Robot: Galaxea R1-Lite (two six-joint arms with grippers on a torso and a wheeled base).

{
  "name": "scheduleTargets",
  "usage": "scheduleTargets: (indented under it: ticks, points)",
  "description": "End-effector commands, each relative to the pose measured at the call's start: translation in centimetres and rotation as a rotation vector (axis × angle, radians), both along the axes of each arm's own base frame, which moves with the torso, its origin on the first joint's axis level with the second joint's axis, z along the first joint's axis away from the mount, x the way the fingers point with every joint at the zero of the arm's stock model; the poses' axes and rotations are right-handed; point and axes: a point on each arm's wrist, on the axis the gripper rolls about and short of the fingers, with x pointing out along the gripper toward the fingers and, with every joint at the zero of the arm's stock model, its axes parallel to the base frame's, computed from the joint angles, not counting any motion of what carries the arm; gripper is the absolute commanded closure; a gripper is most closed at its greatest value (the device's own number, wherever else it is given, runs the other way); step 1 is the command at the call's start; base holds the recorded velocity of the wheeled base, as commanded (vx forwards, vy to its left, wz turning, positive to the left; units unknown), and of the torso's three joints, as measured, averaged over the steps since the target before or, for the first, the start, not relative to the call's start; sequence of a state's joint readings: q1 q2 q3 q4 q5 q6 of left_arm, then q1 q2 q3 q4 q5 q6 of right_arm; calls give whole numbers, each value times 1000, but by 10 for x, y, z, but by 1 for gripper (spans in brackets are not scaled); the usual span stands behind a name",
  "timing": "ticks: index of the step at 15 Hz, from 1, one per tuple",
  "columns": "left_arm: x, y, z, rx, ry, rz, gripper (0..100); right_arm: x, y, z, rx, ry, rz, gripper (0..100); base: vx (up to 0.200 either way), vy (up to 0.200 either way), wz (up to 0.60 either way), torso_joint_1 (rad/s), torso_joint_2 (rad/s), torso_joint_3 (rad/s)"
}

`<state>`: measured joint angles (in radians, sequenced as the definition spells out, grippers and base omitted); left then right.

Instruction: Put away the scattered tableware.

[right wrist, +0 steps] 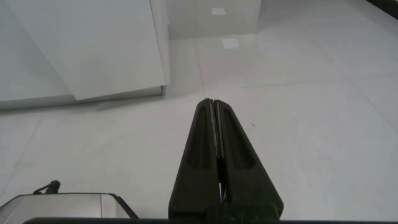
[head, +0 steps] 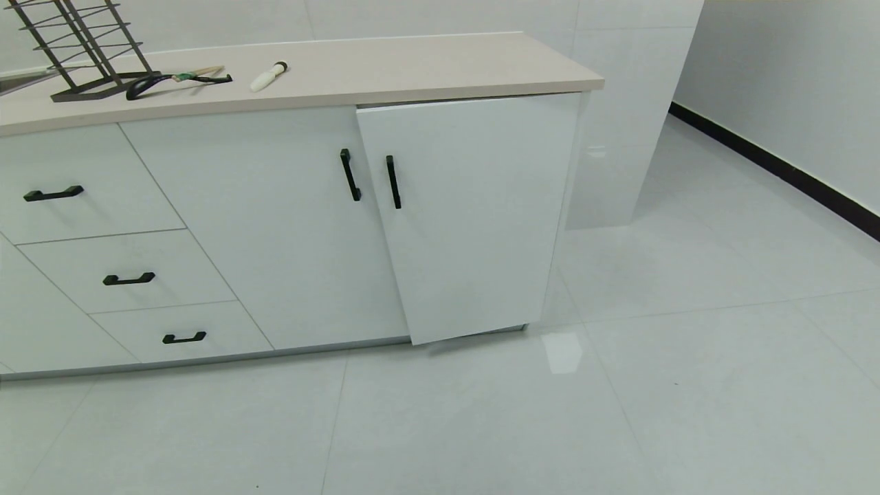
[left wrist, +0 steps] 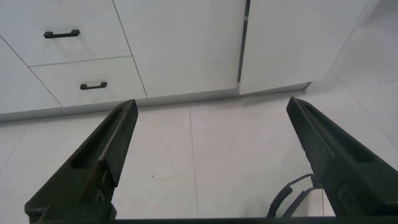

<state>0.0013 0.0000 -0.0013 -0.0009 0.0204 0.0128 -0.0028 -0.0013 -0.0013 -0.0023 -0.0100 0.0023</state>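
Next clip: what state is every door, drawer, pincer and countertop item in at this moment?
Right cabinet door: ajar, swung slightly out.
Left cabinet door: shut.
Drawers: all three shut.
Left pincer: open, empty.
Right pincer: shut, empty.
Rack: upright on the countertop.
White-handled utensil: lying flat on the countertop.
Black-handled utensil: lying flat beside the rack.

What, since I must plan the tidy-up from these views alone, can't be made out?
Head view: cupboard interior, hidden by its ajar door.
Head view: wire rack, top cut off by the picture's edge.
Head view: dark-handled utensil and white-handled utensil on the counter, too small to identify.
Drawers shut, contents hidden.
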Motion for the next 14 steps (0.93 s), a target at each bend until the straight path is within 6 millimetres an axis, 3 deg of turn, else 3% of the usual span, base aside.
scheduleTargets:
  ticks: [1,4,11,14]
  points:
    - [0,0,0,-5,0,0,0,0,0,0,-1,5,-1,100,0,0,0,0,0,0]
    - [0,1,0,-57,-3,30,0,0,0,0,-21,8,0,100,0,0,0,0,0,0]
    - [0,1,0,1,2,35,0,0,0,0,-22,8,-7,100,200,0,0,0,0,2]
    - [0,1,0,-8,2,37,0,0,0,0,-25,8,-1,100,133,200,0,4,4,2]
